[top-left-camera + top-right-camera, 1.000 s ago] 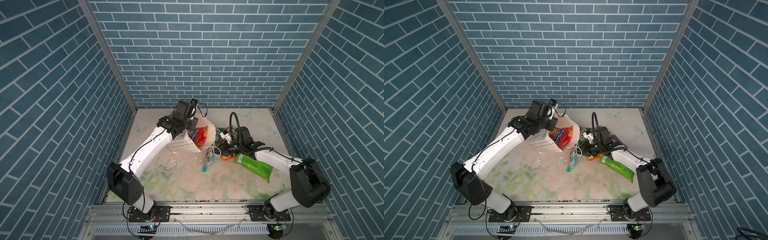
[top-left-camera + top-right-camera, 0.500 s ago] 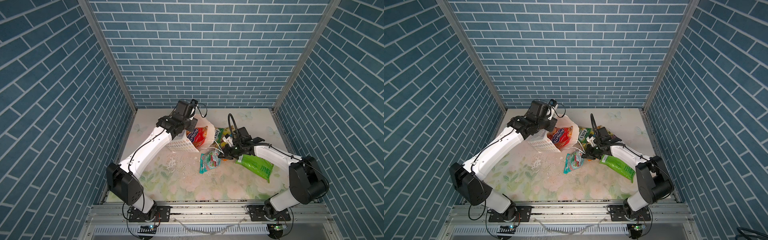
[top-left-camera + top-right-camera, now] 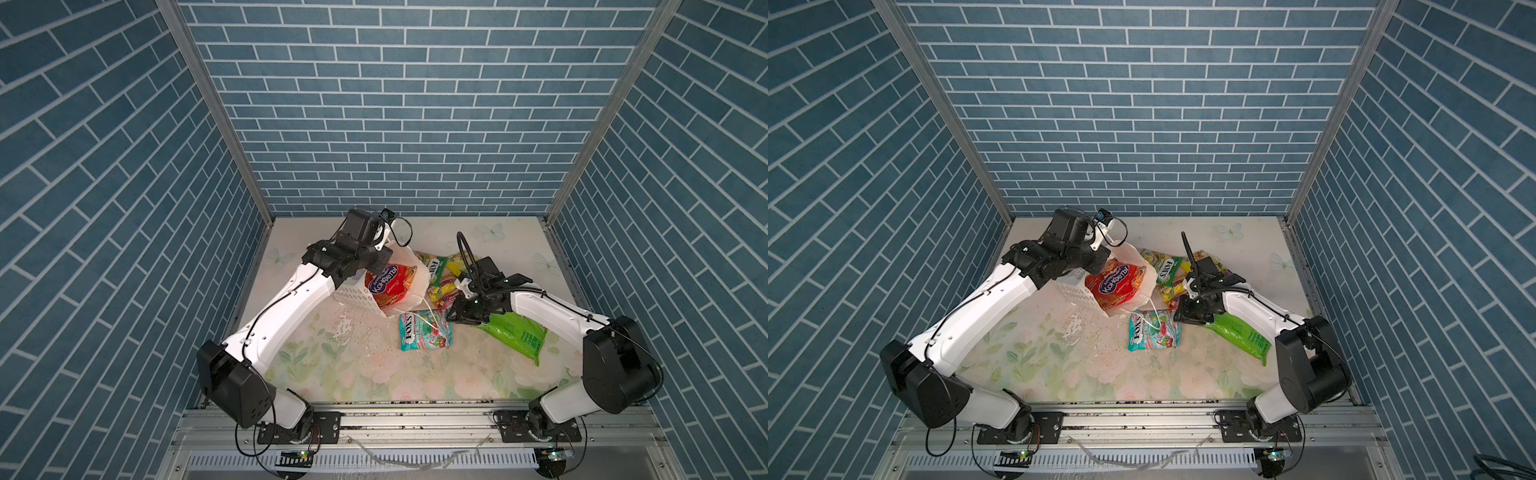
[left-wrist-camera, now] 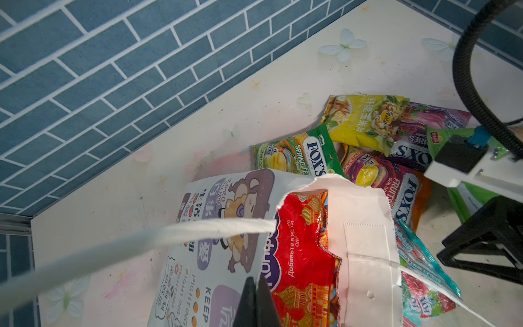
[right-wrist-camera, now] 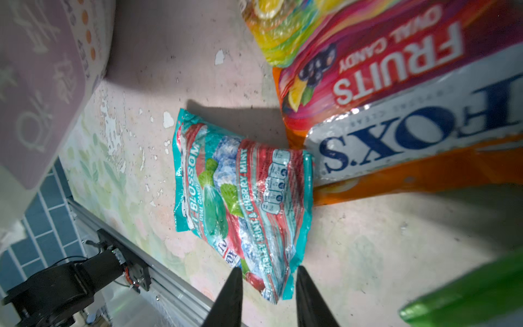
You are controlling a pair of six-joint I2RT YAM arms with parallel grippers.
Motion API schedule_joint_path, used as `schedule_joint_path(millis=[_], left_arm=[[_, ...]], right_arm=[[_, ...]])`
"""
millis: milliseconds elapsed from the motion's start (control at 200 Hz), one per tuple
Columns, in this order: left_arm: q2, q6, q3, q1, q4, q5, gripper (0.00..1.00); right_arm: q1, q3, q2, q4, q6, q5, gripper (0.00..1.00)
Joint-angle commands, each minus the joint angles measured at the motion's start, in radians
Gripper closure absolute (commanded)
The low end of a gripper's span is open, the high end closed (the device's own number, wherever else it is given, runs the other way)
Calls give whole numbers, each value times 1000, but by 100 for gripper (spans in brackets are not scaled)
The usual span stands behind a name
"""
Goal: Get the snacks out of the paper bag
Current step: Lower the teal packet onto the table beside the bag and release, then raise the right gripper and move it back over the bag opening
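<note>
Right wrist view: right claw [image 5: 268, 269] gaping over teal packet [image 5: 243, 198], middle of counter [image 5: 376, 243]; left claw [image 4: 256, 280] clamping paper bag [image 4: 209, 254]; red packet [image 4: 302, 249] inside likely coming next.

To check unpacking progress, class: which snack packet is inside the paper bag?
The large red packet: it sits in the mouth of the paper bag, while the other visible packets lie outside it on the table.

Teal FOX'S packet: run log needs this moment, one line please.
teal FOX'S packet: flat on table | right jaws: open at its edge | left jaws: shut on paper bag
</note>
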Motion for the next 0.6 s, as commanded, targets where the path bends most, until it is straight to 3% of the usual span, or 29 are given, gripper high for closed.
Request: schedule_joint_path(millis=[0,260,595], left_arm=[[-33,15,-23,-2,-36,54,100],[-95,28,-115,-24,-70,140,100],[-122,15,-204,-22,-138,128,100]], right_arm=[[-21,32,-80,-12,-21,101,66],[-38,31,-179,129,4,25,65],[-33,-49,-168,393,138,-153,66]])
